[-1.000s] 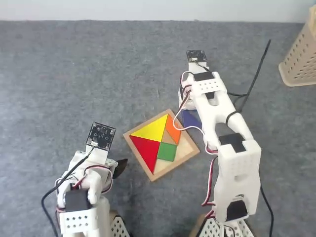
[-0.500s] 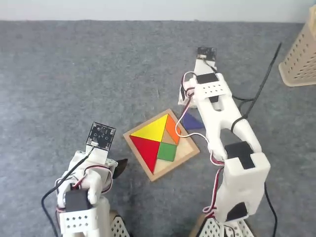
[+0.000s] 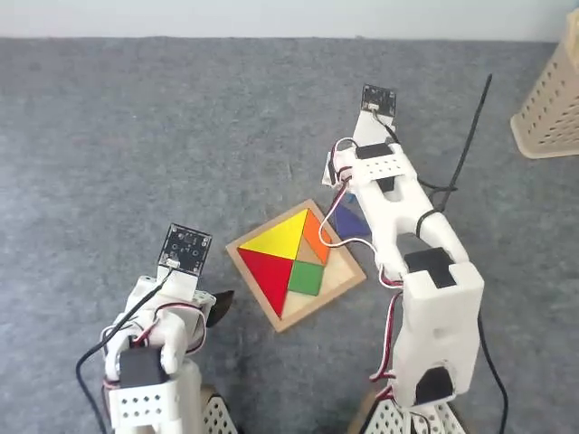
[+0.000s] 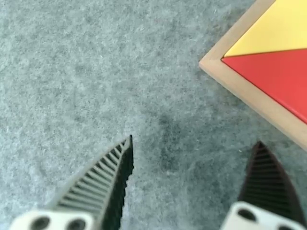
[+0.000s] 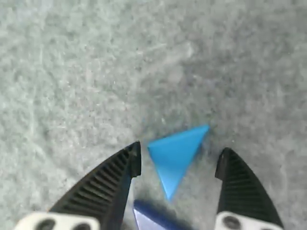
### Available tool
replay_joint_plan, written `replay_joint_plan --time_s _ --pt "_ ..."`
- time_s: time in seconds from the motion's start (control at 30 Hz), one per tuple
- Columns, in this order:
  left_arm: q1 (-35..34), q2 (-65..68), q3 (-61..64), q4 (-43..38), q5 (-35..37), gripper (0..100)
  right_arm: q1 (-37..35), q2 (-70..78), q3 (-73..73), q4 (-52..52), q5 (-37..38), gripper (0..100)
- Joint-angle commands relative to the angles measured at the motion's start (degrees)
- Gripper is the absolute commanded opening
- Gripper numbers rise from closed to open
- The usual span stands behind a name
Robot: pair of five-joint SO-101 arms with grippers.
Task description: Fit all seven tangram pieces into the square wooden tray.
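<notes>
- light blue triangle (image 5: pixel 175 152) flat on carpet (image 5: pixel 72 57), between jaws of right gripper (image 5: pixel 181 149); jaws spread, nothing pinched
- dark blue piece (image 5: pixel 152 216) just beside triangle's tip
- tray (image 3: pixel 271 314) near, holding yellow (image 3: pixel 276 240), red (image 3: pixel 264 271), orange (image 3: pixel 317 240) and green (image 3: pixel 306 278) pieces; bare wood left on side toward dark blue piece
- worries imo: thin flat piece, jaws meet slanted edges, so triangle could pivot or squirt out on closing
- jaw might snag dark blue piece too
- left gripper (image 4: pixel 194 141) spread, empty, over carpet by tray corner; a nudge there shifts tray
</notes>
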Motion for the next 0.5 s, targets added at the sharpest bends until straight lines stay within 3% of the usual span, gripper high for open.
replay_joint_plan --time_s 0.0,0.37,0.47 --pt "0.26 -0.79 -0.31 0.00 -0.26 35 0.75 0.48 -3.96 -1.89 -0.53 23.5" --pt "0.26 -0.79 -0.31 0.00 -0.26 35 0.75 3.74 -5.01 -1.36 -0.44 23.2" --pt "0.26 -0.79 -0.31 0.00 -0.26 35 0.75 4.00 -5.01 -1.27 -0.44 16.7"
